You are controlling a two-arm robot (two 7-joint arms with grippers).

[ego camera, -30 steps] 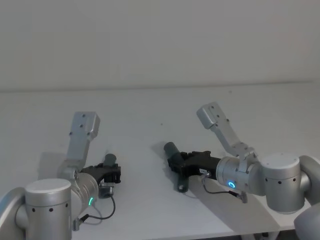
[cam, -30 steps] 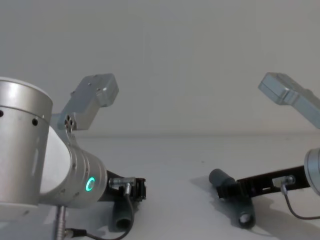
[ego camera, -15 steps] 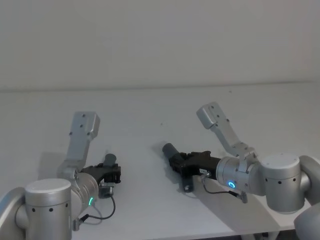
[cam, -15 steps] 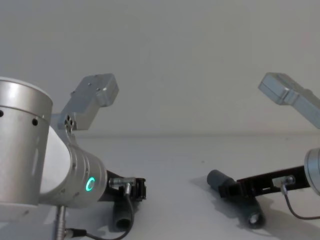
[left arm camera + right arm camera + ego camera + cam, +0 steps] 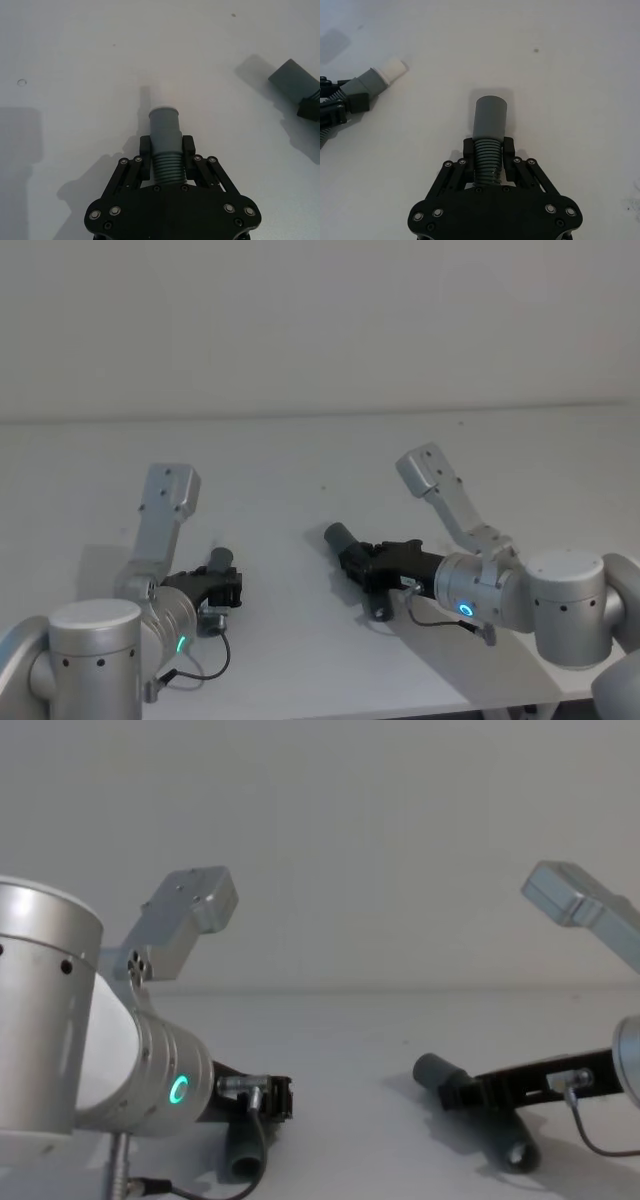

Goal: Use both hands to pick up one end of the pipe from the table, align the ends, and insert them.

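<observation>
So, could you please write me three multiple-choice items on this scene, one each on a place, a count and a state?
1. The white-tipped piece is: A in the left gripper; B in the right gripper; C loose on the table.
2. Pieces in view: A one; B two; C three.
3. The white-tipped piece and the plain piece are: A joined; B touching; C apart.
Answers: 1 A, the left gripper's fingers clamp its ribs. 2 B, one in each gripper. 3 C, bare table shows between them.
</observation>
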